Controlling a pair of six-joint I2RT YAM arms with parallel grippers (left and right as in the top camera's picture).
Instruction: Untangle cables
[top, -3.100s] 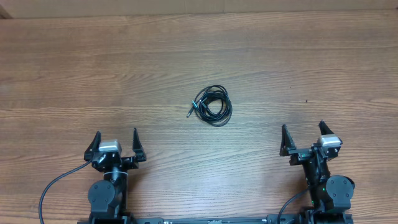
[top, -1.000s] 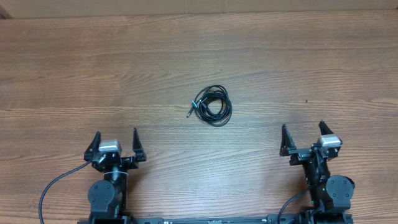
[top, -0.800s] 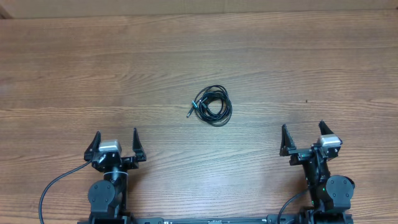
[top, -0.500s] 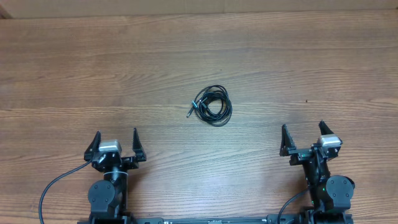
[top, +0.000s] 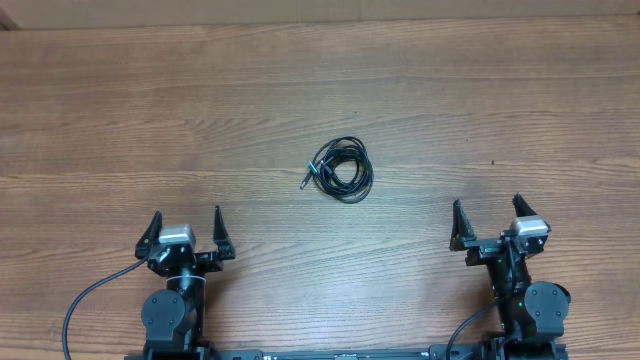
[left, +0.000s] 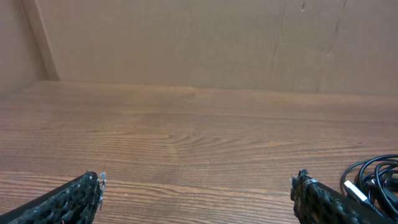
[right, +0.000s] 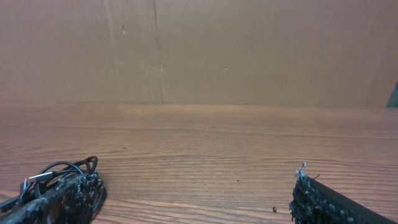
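Not started, as I read it: cables (top: 340, 170) sit mid-counter (top: 150, 120) in one tight tangle, nothing separated. Left gripper (top: 187, 222) and right gripper (top: 487, 210) are spread wide and empty, well apart from the cables, near-left and near-right of them. Cables form a roughly round loop with no clear long axis. One plug end (top: 307, 180) pokes out left, toward the left gripper.
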